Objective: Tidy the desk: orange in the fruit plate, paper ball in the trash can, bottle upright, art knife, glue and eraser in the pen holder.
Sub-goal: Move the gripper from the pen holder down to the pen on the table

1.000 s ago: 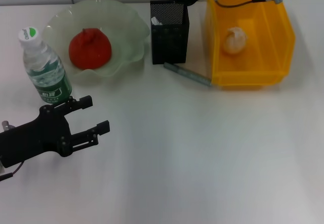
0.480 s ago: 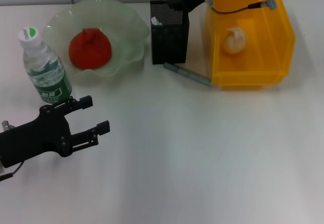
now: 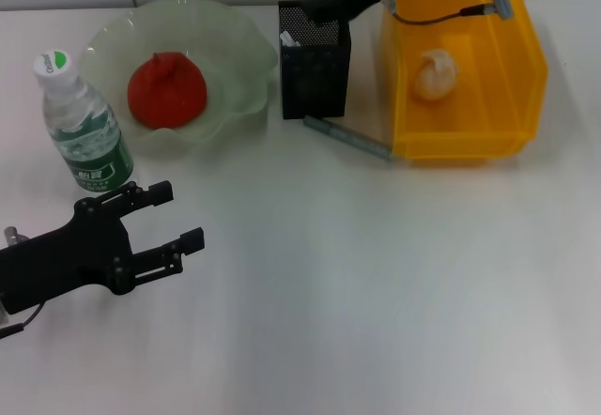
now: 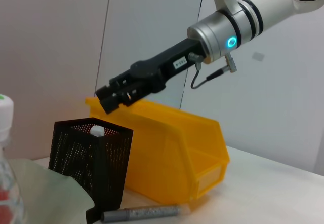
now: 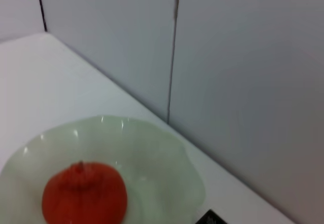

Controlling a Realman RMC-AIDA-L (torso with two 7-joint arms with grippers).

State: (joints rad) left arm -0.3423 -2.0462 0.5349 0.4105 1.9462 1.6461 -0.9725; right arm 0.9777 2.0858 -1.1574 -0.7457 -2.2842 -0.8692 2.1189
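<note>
Jaws of the right gripper [image 4: 112, 98] cannot be judged as open or closed; the dark tip hangs just above the back rim of the tall square black metal mesh pen holder [image 3: 315, 60], and nothing is visibly held in it. Inside this cup a small white top [image 4: 96, 131] of some object shows near the rim; I cannot tell which object it is.

Fingers of the left gripper [image 3: 169, 216] stand apart and hold nothing; this arm waits far in front and to the left of the pen holder.

Just in front of the pen holder, a thin grey stick-shaped tool [image 3: 347, 138], probably the art knife, lies flat on the white desk [image 3: 376, 293], one end touching the deep bright yellow plastic trash can [image 3: 462, 147]. I judge it light, stiff and a little slippery; its middle is the best place to grip, across the narrow body.

The crumpled white paper ball [image 3: 435, 74] lies inside the trash can, right of the pen holder. Left of the pen holder, the round red-orange orange [image 3: 166, 89] sits in the pale green wavy fruit plate [image 3: 239, 53]. Further left, the clear plastic bottle [image 3: 83, 131] with green label stands upright.
</note>
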